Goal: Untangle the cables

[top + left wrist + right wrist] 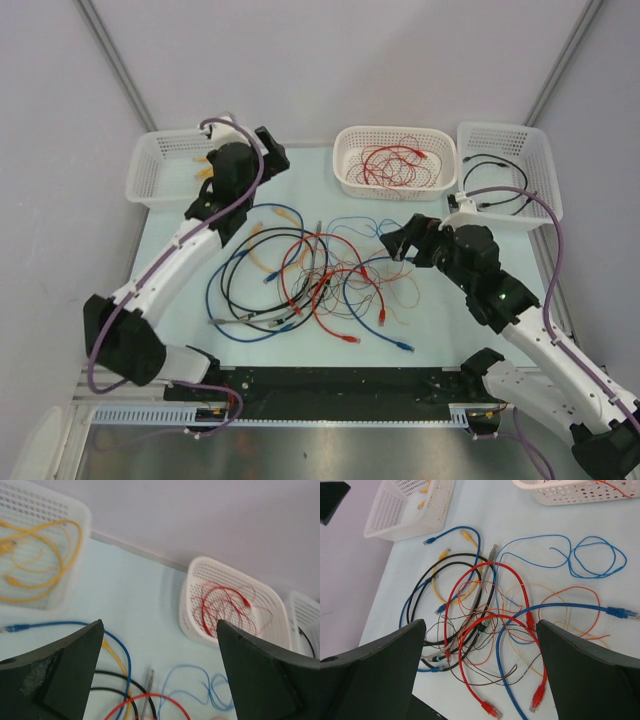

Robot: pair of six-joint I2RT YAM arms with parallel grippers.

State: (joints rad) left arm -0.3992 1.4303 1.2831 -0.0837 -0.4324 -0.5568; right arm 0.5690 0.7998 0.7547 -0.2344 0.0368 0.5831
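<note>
The cables (310,278) lie in a tangled heap of red, blue, black, orange and yellow loops in the middle of the table. My left gripper (272,152) hangs open beside the left basket, well behind the heap. In its wrist view the left gripper (160,625) holds nothing, and blue, black and red loops show below it. My right gripper (400,242) hovers open at the heap's right edge. From the right wrist, the gripper (481,625) stands over the tangle (485,617), where a blue cable (570,605) runs off to the right. Neither gripper touches a cable.
Three white baskets stand along the far edge. The left basket (150,175) holds a yellow cable (45,555), the middle basket (395,185) holds red wires (225,605), and the right basket (545,170) holds a black cable (495,195). Grey walls close in behind.
</note>
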